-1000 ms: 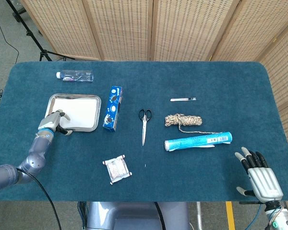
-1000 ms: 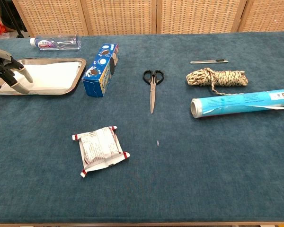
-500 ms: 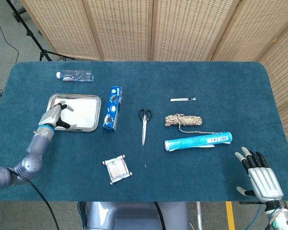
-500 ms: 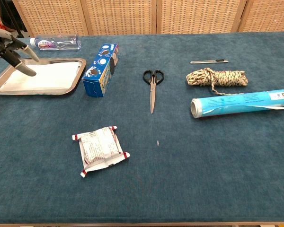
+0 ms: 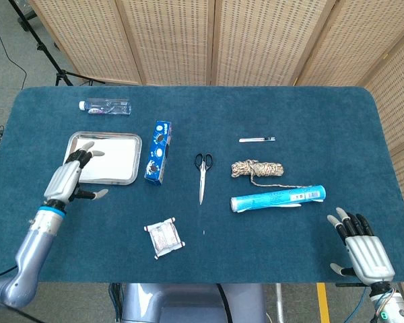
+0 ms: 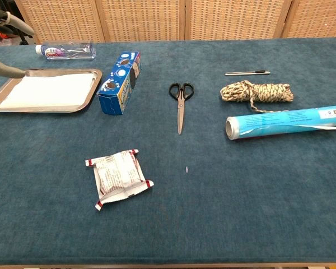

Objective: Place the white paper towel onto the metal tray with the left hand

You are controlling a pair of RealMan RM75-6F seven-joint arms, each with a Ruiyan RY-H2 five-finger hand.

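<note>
The white paper towel (image 5: 112, 155) (image 6: 47, 90) lies flat inside the metal tray (image 5: 130, 179) (image 6: 91, 96) at the table's left. My left hand (image 5: 68, 177) hovers open over the tray's near-left corner, fingers spread, holding nothing; in the chest view only its fingertips (image 6: 4, 70) show at the left edge. My right hand (image 5: 363, 249) hovers open at the table's near right corner, away from everything; the chest view does not show it.
Next to the tray stands a blue cookie box (image 5: 158, 151), with a water bottle (image 5: 106, 105) behind it. Scissors (image 5: 202, 175), a rope bundle (image 5: 257, 168), a blue roll (image 5: 278, 198), a pen (image 5: 257, 139) and a snack packet (image 5: 164, 236) lie across the table.
My left hand has let go of the towel, opened its fingers and drawn up and back toward the near-left. The towel stays in the tray. The right hand barely moved.
</note>
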